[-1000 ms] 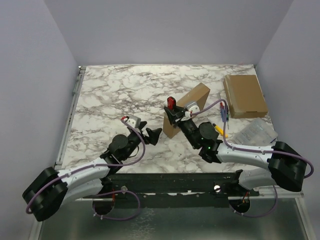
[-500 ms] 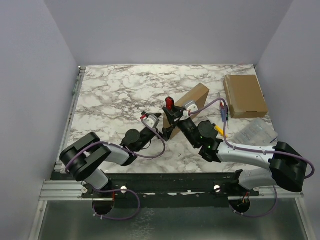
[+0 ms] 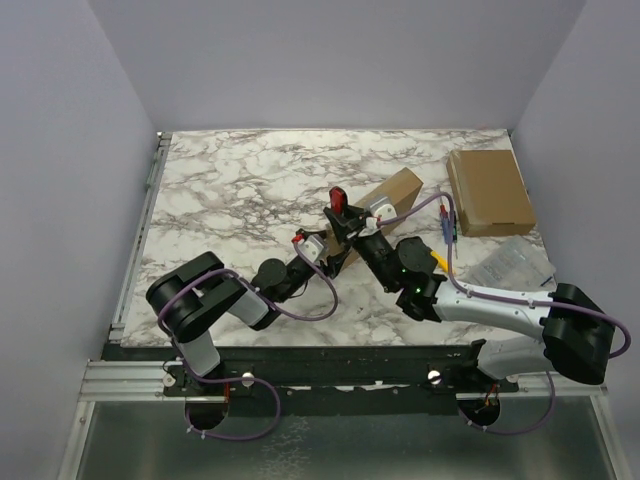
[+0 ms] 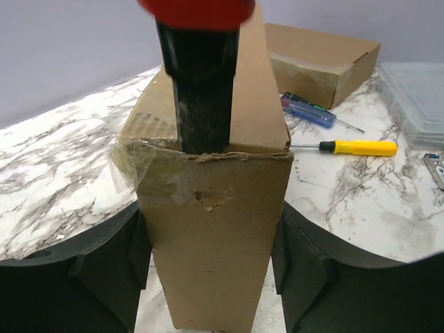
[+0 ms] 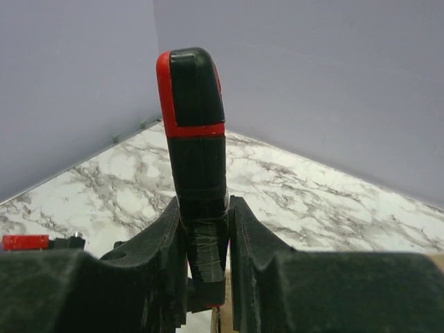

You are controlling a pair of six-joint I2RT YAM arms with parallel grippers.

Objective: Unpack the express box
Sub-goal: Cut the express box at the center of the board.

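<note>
The express box (image 3: 395,190) was laid diagonally near the middle of the marble table (image 3: 230,190). Its taped near end was clasped by the left gripper (image 4: 208,257), with one finger set against each side. A black cutter with a red cap (image 5: 196,139) was clamped upright in the closed right gripper (image 5: 206,236), and its tip was sunk into the box's top edge beside the wrinkled tape. The cardboard faces were seen to be plain brown. A second carton (image 4: 322,59), a yellow-handled screwdriver (image 4: 357,147), a blue screwdriver (image 4: 309,111) and a clear plastic case (image 4: 416,97) were laid to the right.

The tip of the black tool (image 4: 199,90) is hidden behind the box (image 4: 215,236).
</note>
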